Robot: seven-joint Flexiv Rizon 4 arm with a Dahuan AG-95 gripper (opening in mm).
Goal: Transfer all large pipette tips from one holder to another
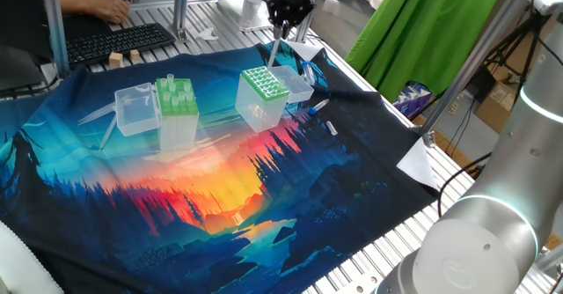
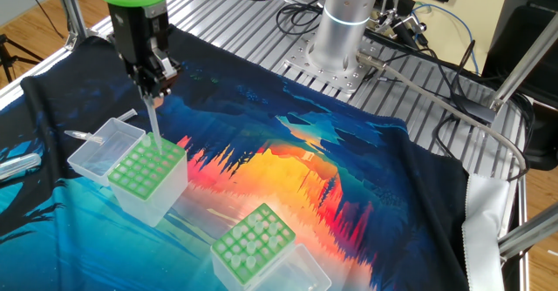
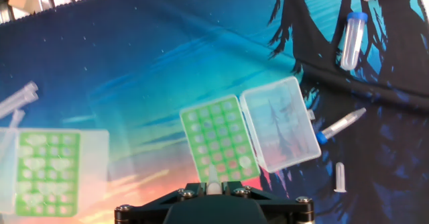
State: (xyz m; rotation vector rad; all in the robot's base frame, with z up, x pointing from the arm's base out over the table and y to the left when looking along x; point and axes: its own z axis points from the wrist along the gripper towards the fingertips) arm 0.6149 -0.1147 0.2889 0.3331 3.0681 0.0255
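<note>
The gripper (image 2: 155, 89) is clamped on 1 large pipette tip (image 2: 153, 118), jaws pinching its wide upper end. The tip hangs close to vertical, long axis up-down, narrow end pointing down at the top plate of the dotted-grid holder (image 2: 146, 167). In the other fixed view the narrow end sits right at the far corner of that green plate; I can't tell whether it's actually in a hole or just above one. In the hand view you only see the tip end-on as a small pale stub between the jaws, over the near edge of the grid.

That holder is 1 translucent box with its clear lid (image 2: 103, 149) flipped open flat beside it, touching along the hinge side.

The plain light-green holder (image 1: 177, 99) stands well apart from it on the cloth (image 1: 220, 197), also with a clear lid (image 1: 134, 109) open beside it. More tips (image 1: 172, 84) stand upright in it, wide ends up, narrow ends down in the holes. I count about 5 or 6 from one fixed view, but they're clear and overlap, so I can't give a firm number.

Loose stuff on the cloth: 1 capped tube with a blue cap (image 3: 353, 39), 1 thinner tube with a blue end (image 3: 340, 123) lying at a slant beside the open lid, and 1 small clear cone (image 3: 340, 176) on its own.
</note>
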